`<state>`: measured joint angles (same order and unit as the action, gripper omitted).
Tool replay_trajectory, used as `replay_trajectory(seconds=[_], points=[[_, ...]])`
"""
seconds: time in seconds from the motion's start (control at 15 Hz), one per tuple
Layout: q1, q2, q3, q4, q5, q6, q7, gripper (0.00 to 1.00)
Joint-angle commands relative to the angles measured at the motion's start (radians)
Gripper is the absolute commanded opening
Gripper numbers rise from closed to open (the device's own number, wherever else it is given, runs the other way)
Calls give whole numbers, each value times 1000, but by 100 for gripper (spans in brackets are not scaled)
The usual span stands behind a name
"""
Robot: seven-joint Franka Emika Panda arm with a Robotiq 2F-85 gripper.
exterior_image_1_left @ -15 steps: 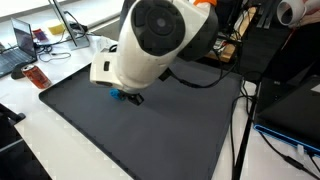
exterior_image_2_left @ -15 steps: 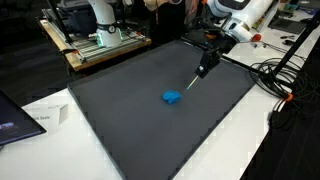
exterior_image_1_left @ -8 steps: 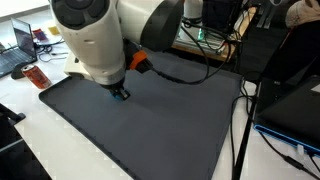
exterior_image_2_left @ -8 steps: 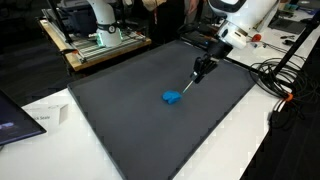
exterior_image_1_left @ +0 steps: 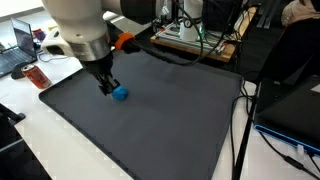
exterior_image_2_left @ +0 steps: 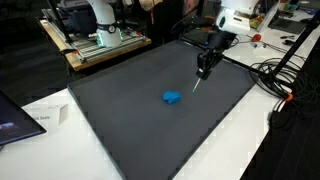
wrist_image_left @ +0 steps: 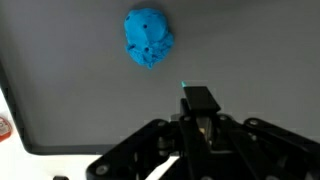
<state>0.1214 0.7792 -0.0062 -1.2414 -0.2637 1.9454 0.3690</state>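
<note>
A crumpled blue lump (exterior_image_2_left: 172,98) lies on the dark grey mat (exterior_image_2_left: 120,130); it also shows in an exterior view (exterior_image_1_left: 120,94) and at the top of the wrist view (wrist_image_left: 149,38). My gripper (exterior_image_2_left: 205,68) hangs to the right of the lump, shut on a thin stick (exterior_image_2_left: 197,82) with a teal tip. The stick points down toward the mat, its tip a short way from the lump and not touching it. In the wrist view the gripper (wrist_image_left: 200,108) is dark and its jaws are together, with the teal tip (wrist_image_left: 184,86) just below the lump. From the opposite side the gripper (exterior_image_1_left: 105,85) stands right beside the lump.
The mat (exterior_image_1_left: 150,130) covers a white table (exterior_image_2_left: 240,130). A laptop (exterior_image_1_left: 20,45) and an orange-red item (exterior_image_1_left: 37,77) lie beyond one mat edge. Cables (exterior_image_2_left: 272,75) run past another edge. A white machine on a wooden board (exterior_image_2_left: 100,30) stands behind the mat.
The arm swung across an exterior view and now leaves the blue lump uncovered. The stick tip came close to the lump, then drew back a little. The jaws stayed shut.
</note>
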Motion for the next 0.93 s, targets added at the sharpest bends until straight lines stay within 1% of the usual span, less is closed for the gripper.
replay_trajectory(seconds=[0.0, 0.2, 0.47, 0.73, 0.87], points=[[-37, -182, 7, -239, 84, 107, -76, 3], [-68, -286, 7, -373, 128, 173, -133, 3], [-123, -420, 12, -560, 200, 281, -249, 3], [-175, -555, 18, -754, 285, 383, -411, 3], [-190, -610, 18, -826, 325, 412, -490, 3]])
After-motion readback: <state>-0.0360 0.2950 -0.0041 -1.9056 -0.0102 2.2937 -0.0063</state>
